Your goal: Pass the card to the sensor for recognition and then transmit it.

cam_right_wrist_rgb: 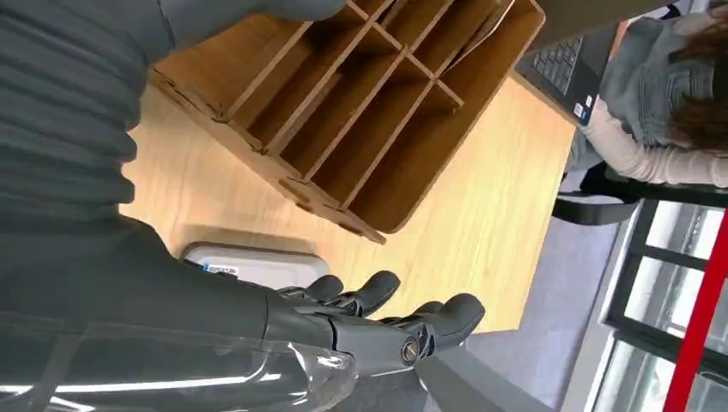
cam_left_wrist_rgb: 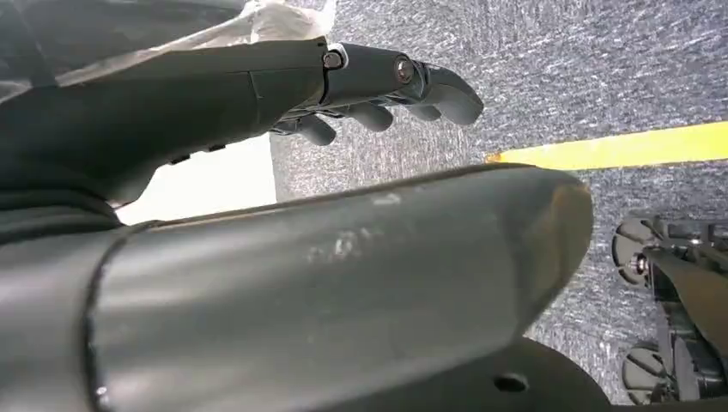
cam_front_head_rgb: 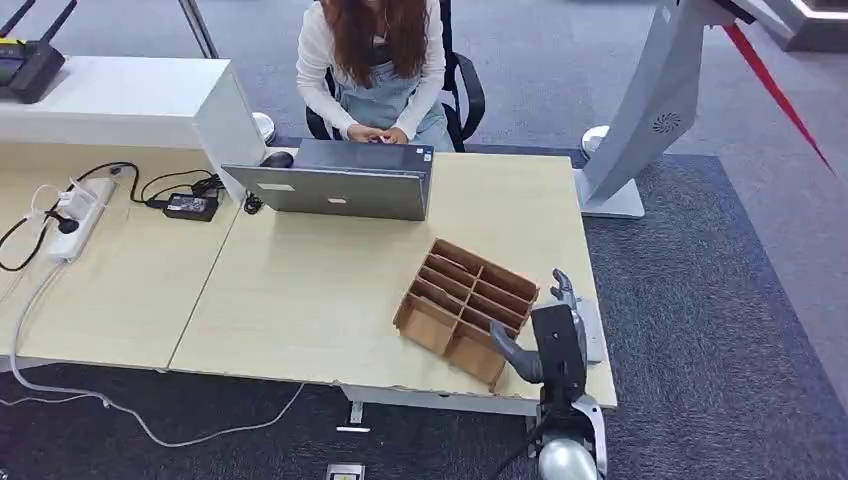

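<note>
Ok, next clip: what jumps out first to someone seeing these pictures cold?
The wooden divider box sits at an angle near the table's right front corner, some of its compartments holding thin upright pieces. Just right of it the right hand hovers over a flat grey device at the table edge. Across the table, a person works at a laptop.

Grey sensor [cam_front_head_rgb: 592, 330] at lower right of head view: mostly covered by right hand [cam_front_head_rgb: 548, 335]. Wooden organizer [cam_right_wrist_rgb: 360, 103] cut off by top edge in right wrist view. Person [cam_front_head_rgb: 375, 60]: head cut off by top edge. No card discernible.
</note>
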Available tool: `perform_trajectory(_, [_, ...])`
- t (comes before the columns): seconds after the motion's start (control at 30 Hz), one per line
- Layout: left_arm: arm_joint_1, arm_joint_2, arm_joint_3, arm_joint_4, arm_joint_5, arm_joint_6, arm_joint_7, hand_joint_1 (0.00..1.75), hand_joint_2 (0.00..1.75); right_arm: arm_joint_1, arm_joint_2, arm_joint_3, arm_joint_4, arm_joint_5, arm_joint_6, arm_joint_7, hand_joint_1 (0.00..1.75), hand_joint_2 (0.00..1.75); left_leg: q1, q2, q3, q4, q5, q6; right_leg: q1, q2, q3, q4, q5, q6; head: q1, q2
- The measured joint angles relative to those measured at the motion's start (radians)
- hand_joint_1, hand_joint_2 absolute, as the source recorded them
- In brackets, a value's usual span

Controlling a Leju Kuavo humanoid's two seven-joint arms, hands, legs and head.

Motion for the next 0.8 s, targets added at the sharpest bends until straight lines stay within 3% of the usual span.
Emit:
perform_trajectory(0.2, [0.000, 0.001, 0.000, 0.000, 0.000, 0.000, 0.000, 0.00, 0.00, -0.001, 0.000, 0.002, 0.006, -0.003, -0.002, -0.004, 0.00, 1.75, 0.000, 0.000, 0.000, 0.000, 0.000, 0.000, 0.000, 0.000, 0.000, 0.000, 0.000, 0.000, 0.000, 0.000])
perform_trajectory(0.3, [0.003, -0.001, 0.000, 0.000, 0.013, 0.015, 0.000, 0.00, 0.00, 0.017, 0.010, -0.033, -0.024, -0.131, -0.079, -0.219, 0.00, 1.75, 0.000, 0.000, 0.001, 0.000, 0.000, 0.000, 0.000, 0.000, 0.000, 0.000, 0.000, 0.000, 0.000, 0.000])
perform_trajectory(0.33, [0.005, -0.002, 0.000, 0.000, 0.014, 0.022, 0.000, 0.00, 0.00, 0.017, 0.009, -0.056, -0.049, -0.165, -0.096, -0.252, 0.00, 1.75, 0.000, 0.000, 0.001, 0.000, 0.000, 0.000, 0.000, 0.000, 0.000, 0.000, 0.000, 0.000, 0.000, 0.000])
perform_trajectory(0.8, [0.006, -0.009, 0.000, 0.000, 0.016, 0.026, 0.001, 0.00, 0.00, 0.044, 0.003, -0.171, -0.209, -0.185, -0.098, -0.294, 0.00, 1.75, 0.000, 0.001, 0.001, 0.000, 0.000, 0.000, -0.001, 0.001, 0.000, 0.000, 0.000, 0.000, 0.000, 0.000])
